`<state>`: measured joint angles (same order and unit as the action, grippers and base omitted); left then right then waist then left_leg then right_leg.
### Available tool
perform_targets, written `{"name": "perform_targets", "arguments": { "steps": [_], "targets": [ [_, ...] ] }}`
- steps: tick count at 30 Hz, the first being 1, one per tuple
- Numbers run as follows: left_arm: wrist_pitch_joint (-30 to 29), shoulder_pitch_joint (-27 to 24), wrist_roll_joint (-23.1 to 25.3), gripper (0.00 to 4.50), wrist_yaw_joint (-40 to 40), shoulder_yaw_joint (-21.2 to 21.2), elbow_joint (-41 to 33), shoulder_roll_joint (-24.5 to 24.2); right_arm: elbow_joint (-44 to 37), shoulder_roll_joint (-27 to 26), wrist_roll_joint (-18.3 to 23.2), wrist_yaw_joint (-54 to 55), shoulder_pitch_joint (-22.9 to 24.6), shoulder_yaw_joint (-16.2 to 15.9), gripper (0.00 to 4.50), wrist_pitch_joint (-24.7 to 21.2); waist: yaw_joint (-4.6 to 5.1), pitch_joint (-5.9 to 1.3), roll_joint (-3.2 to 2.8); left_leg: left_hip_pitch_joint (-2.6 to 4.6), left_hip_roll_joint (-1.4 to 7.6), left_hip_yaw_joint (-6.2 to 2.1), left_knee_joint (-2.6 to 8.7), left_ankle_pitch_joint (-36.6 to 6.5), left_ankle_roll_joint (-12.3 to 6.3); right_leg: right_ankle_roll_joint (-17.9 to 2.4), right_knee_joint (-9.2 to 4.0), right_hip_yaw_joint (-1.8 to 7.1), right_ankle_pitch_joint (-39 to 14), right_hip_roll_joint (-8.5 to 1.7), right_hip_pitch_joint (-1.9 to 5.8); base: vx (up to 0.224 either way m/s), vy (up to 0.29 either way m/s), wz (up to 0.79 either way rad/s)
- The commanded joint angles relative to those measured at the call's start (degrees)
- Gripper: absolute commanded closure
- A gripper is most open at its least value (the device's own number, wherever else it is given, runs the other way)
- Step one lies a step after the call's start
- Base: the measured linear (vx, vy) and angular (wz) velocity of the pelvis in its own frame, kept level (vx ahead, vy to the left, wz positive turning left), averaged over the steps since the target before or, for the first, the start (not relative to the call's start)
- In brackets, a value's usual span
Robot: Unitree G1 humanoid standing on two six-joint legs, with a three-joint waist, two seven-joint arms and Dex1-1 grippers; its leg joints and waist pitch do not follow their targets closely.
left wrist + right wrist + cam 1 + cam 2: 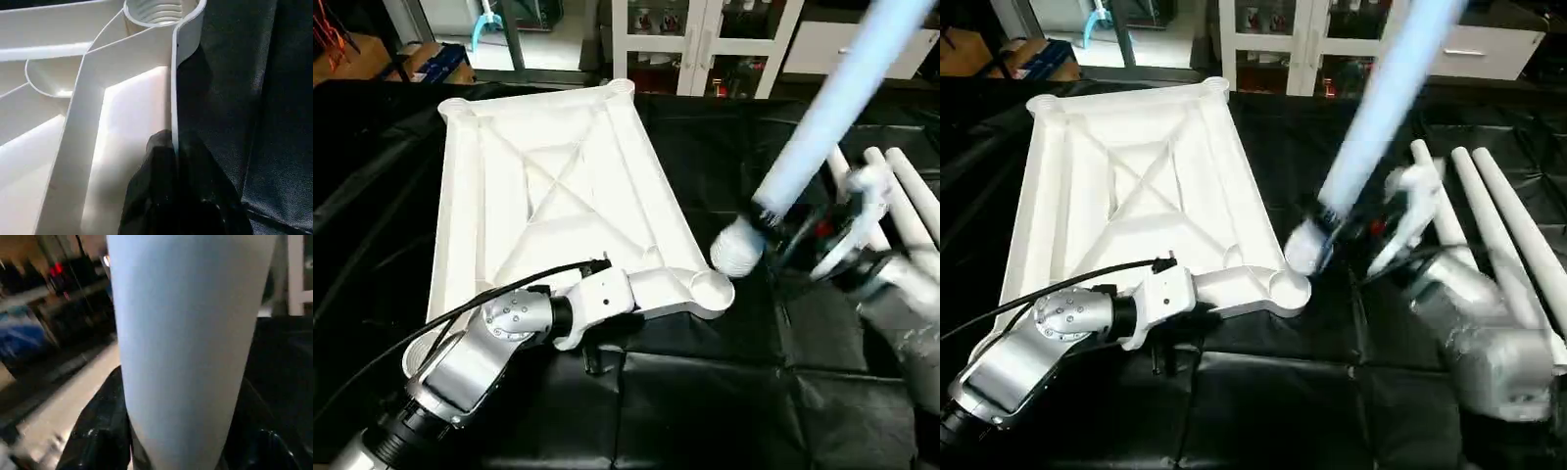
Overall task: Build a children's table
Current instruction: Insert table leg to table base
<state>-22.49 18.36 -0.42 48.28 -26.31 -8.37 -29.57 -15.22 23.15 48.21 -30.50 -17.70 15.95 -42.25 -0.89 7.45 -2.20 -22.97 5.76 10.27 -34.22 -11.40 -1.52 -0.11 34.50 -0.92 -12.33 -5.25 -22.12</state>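
So the tabletop [548, 186] is lying upside down on the black cloth [724, 411], ribs facing up in that X pattern, with a round socket at each corner. The left gripper [172, 147] is pinched tight on the rim of the top along the near edge, one black finger [151, 196] inside the wall and the other outside, not far from the threaded corner socket [159, 10]. The right gripper [1356, 230] is clamped around one leg [832, 108] close to its fat end, and the leg is tilted, its long part slanting up and away to the right while the rounded end [1304, 250] hangs just beside the near right corner socket [1285, 289], not in it. From the wrist camera you can see the black fingers [98, 431] hugging both sides of the tube. Three more legs [1498, 225] are lying side by side on the cloth off to the right, behind the right arm.
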Motion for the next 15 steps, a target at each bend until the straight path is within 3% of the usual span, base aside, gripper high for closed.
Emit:
{"name": "perform_targets", "arguments": {
  "steps": [1, 2, 4, 7, 9, 12, 13, 14, 15],
  "targets": [
    [-0.6, -1.6, 1.3, 4.45, 0.6, -1.9, 1.6, -0.6, 0.4, 0.3, 4.8, 1.0, -0.3, 2.0, 2.63, -3.0, -0.22, -3.34, 0.06, 2.07, 6.93, -3.14, 5.41, -8.0, -2.31, -15.6, -3.18, 2.16, -0.3, -4.14, 1.42, 0.000, 0.000, 0.00],
    [-0.7, -1.9, 1.1, 4.45, 0.8, -2.1, 1.2, -0.6, 0.9, 1.2, 8.4, 0.9, -0.5, 3.0, 2.63, -5.4, -0.12, -3.27, 0.49, 1.98, 6.88, -3.03, 5.38, -7.3, -2.66, -15.7, -3.22, 2.18, 0.6, -4.11, 1.49, 0.000, 0.000, 0.00],
    [-0.9, -2.1, 0.9, 4.45, 1.0, -2.3, 0.7, -0.4, 1.5, 2.6, 12.4, 0.7, -0.3, 3.9, 2.63, -8.7, -0.31, -3.38, 0.68, 1.87, 6.83, -2.91, 5.13, -5.0, -3.65, -16.0, -3.03, 2.11, 2.4, -4.24, 1.65, 0.000, 0.000, 0.00],
    [-1.1, -2.4, 0.6, 4.45, 0.8, -2.4, 0.2, 0.1, 3.1, 3.3, 23.6, 4.0, -0.6, 7.3, 2.63, -14.9, -0.77, -3.26, 0.84, 1.96, 6.85, -2.78, 4.96, -3.9, -4.78, -16.1, -3.16, 2.13, 1.4, -4.33, 1.59, 0.000, 0.000, 0.00],
    [-1.2, -2.6, 0.5, 4.45, 0.9, -2.3, -0.1, 0.3, 4.2, 3.3, 28.0, 6.6, -1.2, 8.8, 2.63, -16.5, -0.92, -3.17, 0.74, 2.00, 6.82, -2.76, 5.08, -4.8, -4.34, -15.9, -3.35, 2.10, -0.9, -4.33, 1.47, 0.000, 0.000, 0.00],
    [-1.6, -3.0, 0.6, 4.45, 0.7, -2.4, -0.7, 0.7, 8.0, 4.9, 43.7, 13.4, -2.1, 10.5, 2.63, -16.8, -0.98, -2.91, 0.78, 2.16, 6.86, -2.84, 5.26, -6.4, -2.81, -15.3, -3.70, 2.15, -4.0, -4.47, 1.35, 0.000, 0.000, 0.00],
    [-1.6, -3.0, 0.6, 4.45, 0.7, -2.4, -0.8, 0.7, 8.4, 5.1, 45.6, 14.0, -2.2, 10.6, 2.63, -16.6, -1.01, -2.83, 0.75, 2.27, 6.93, -2.84, 5.31, -6.4, -2.51, -15.0, -3.75, 2.19, -4.2, -4.45, 1.26, 0.000, 0.000, 0.00],
    [-1.8, -3.3, 0.6, 4.45, 0.6, -2.5, -1.0, 0.7, 9.4, 6.0, 51.4, 15.9, -2.2, 10.4, 2.63, -15.7, -0.95, -2.75, 0.78, 2.26, 6.86, -2.77, 5.38, -6.7, -2.19, -14.6, -3.81, 2.15, -4.2, -4.32, 1.22, 0.000, 0.000, 0.00],
    [-1.8, -3.3, 0.7, 4.45, 0.6, -2.5, -1.1, 0.7, 9.7, 6.3, 53.6, 16.7, -2.3, 10.3, 2.63, -15.5, -0.93, -2.87, 0.82, 2.19, 6.84, -2.70, 5.37, -6.0, -2.23, -14.4, -3.71, 2.09, -3.0, -4.26, 1.30, 0.000, 0.000, 0.00]
  ]
}}
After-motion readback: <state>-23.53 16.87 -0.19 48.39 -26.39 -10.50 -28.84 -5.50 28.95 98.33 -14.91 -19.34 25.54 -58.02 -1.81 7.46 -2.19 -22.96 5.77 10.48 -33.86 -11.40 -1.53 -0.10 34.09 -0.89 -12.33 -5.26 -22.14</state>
